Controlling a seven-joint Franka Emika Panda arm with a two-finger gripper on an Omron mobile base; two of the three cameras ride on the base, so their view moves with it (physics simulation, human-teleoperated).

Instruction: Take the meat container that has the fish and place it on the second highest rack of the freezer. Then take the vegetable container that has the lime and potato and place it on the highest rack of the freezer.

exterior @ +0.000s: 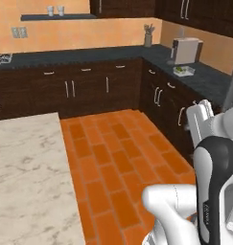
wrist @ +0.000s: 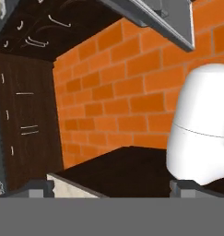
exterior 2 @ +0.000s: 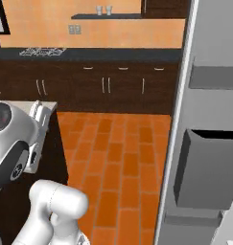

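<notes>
We see the tool point(wrist: 111, 186) in the hand view as two small dark tips at the bottom edge, set wide apart with nothing between them; the tips are mostly cut off by the lower edge, but we read the tool as open and holding nothing. Beyond it lie the orange brick floor point(wrist: 122, 92), dark wood cabinets point(wrist: 21, 115) with thin bar pulls, and the corner of a marble-topped island point(wrist: 72, 188).

In the left base view the vegetable container point(exterior: 184, 71) sits on the dark bench point(exterior: 209, 81) along the right wall, just in front of a pale boxy appliance point(exterior: 185, 50). It is small and far off: we make out something green in it, but we cannot tell lime from potato. A utensil holder point(exterior: 148, 36) stands in the far corner of that bench. The marble island top point(exterior: 27, 177) fills the lower left, cut by the frame.

In the right base view the freezer point(exterior 2: 209, 119) shows as a tall grey door panel with door bins, cut off at the right edge; its racks are hidden from us. The white arm point(exterior 2: 22, 143) rises at the lower left, beside the island's corner. Two cups point(exterior 2: 104, 10) stand on a wall shelf point(exterior 2: 106, 16) at the back, above the far bench.
</notes>
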